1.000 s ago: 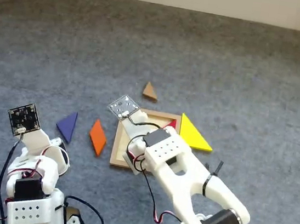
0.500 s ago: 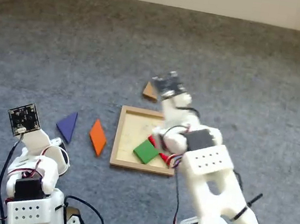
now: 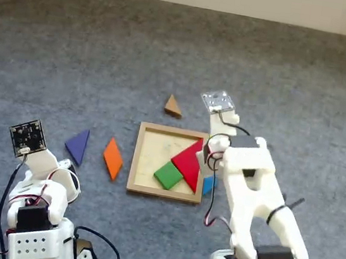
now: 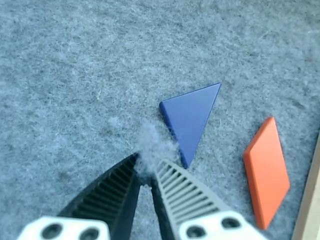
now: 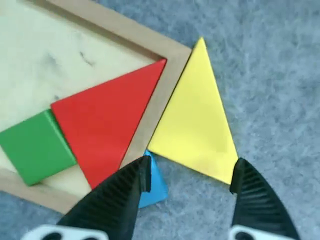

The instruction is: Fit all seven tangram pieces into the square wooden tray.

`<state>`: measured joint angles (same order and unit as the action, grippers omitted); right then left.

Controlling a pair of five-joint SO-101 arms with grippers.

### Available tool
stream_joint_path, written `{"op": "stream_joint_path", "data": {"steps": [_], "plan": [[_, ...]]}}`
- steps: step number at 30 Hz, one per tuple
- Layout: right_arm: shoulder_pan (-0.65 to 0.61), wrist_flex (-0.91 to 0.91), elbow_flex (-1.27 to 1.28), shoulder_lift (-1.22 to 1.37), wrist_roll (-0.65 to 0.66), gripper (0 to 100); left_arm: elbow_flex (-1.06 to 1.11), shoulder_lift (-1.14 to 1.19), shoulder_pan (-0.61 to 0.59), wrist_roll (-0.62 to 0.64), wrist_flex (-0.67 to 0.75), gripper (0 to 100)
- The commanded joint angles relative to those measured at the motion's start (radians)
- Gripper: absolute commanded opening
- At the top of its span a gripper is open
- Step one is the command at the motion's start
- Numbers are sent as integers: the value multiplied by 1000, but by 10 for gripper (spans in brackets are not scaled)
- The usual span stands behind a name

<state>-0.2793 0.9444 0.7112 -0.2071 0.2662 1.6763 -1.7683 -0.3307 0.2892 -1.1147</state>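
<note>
The square wooden tray (image 3: 137, 157) holds a red triangle (image 3: 189, 160) along its right rim and a green square (image 3: 168, 175) beside it. My right gripper (image 5: 192, 167) is open, its fingers astride the wide end of a yellow triangle (image 5: 195, 120) that lies on the carpet against the tray rim (image 5: 170, 85). A light blue piece (image 3: 209, 184) lies just outside that rim. My left gripper (image 4: 145, 167) is shut and empty, its tip close to a blue triangle (image 4: 190, 117), with an orange parallelogram (image 4: 266, 172) beyond it. A brown triangle (image 3: 173, 106) lies behind the tray.
Everything rests on grey carpet. In the high view the blue triangle (image 3: 77, 146) and orange parallelogram (image 3: 112, 157) lie left of the tray. The right arm (image 3: 246, 177) stands over the carpet right of the tray. A pale wall runs along the far edge.
The right arm has swung from above the tray to its right side, uncovering the red triangle and green square and covering the yellow triangle. The left arm has not moved.
</note>
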Motion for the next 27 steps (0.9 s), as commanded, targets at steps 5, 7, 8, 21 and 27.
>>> {"op": "stream_joint_path", "data": {"steps": [5, 7, 8, 21, 27], "plan": [[21, -27, -154, 113, 9, 256, 21, -24, -13, 8, 8, 6], [21, -28, -173, 142, 9, 256, 21, -24, -13, 8, 8, 6], [21, -28, -183, 157, 9, 256, 21, -24, -13, 8, 8, 6], [160, -19, -312, 298, 9, 256, 21, -24, -13, 8, 8, 6], [173, 41, -320, 288, 8, 256, 21, -24, -13, 8, 8, 6]]}}
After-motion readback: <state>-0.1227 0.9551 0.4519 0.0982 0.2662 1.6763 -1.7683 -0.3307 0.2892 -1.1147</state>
